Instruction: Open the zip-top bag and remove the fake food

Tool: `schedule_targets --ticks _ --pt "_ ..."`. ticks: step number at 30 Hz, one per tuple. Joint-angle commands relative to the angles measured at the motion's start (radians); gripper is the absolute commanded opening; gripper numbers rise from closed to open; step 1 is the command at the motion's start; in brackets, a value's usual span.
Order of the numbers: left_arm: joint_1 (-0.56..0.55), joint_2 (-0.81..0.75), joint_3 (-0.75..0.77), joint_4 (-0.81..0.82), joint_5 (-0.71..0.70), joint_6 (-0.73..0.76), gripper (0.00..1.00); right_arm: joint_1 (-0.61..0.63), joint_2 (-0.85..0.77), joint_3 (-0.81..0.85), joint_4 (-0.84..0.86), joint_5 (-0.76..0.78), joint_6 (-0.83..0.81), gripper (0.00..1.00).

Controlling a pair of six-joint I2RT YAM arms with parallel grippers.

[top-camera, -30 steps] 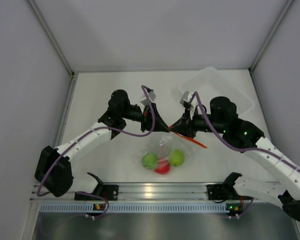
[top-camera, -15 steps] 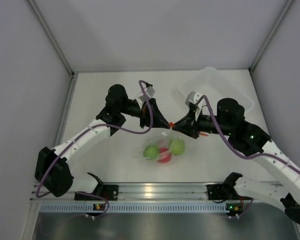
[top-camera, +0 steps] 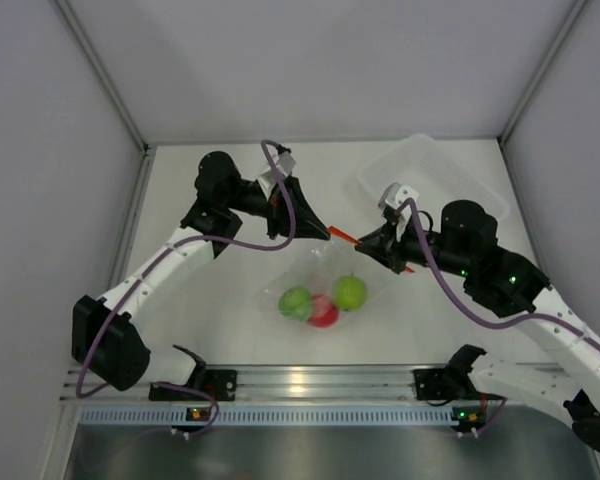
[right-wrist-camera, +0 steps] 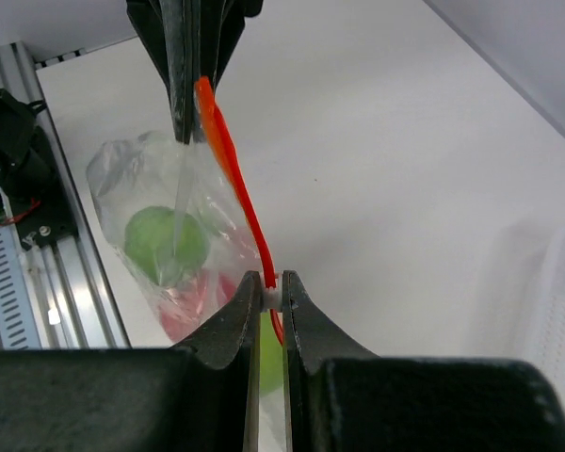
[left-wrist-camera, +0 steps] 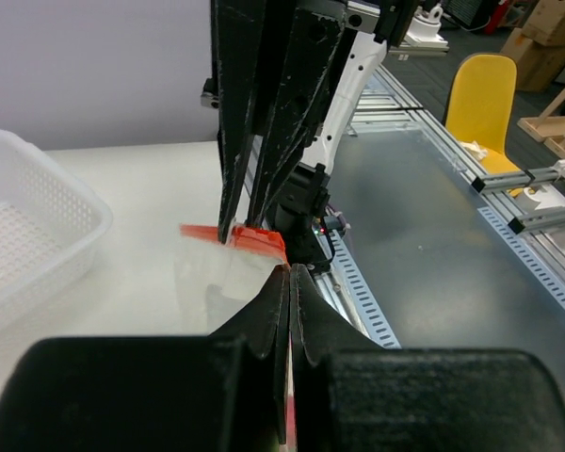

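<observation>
Clenching my left gripper and right gripper on the small clear crinkly plastic zip-top bag, I stretch its mouth (red-orange strip); round green and red plastic fake food sits inside.

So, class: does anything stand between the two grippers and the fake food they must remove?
Yes, the zip-top bag itself: its clear plastic wraps the fake food. The left gripper and right gripper only pinch the red zip strip.
</observation>
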Motion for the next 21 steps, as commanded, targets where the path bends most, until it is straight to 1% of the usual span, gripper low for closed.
schedule_targets --ticks 1,14,17,21 --pt "0.058 0.009 0.059 0.051 0.065 -0.025 0.00 -0.007 -0.016 -0.002 -0.058 0.103 -0.052 0.00" --pt "0.238 0.106 0.125 0.053 0.039 -0.051 0.00 -0.050 -0.007 -0.042 -0.072 0.127 -0.047 0.00" --pt "0.255 0.115 0.131 0.053 0.016 -0.046 0.00 -0.051 -0.013 -0.056 -0.074 0.132 -0.035 0.00" --pt "0.275 0.107 0.120 0.053 -0.067 -0.034 0.00 -0.053 -0.033 -0.076 -0.075 0.158 -0.015 0.00"
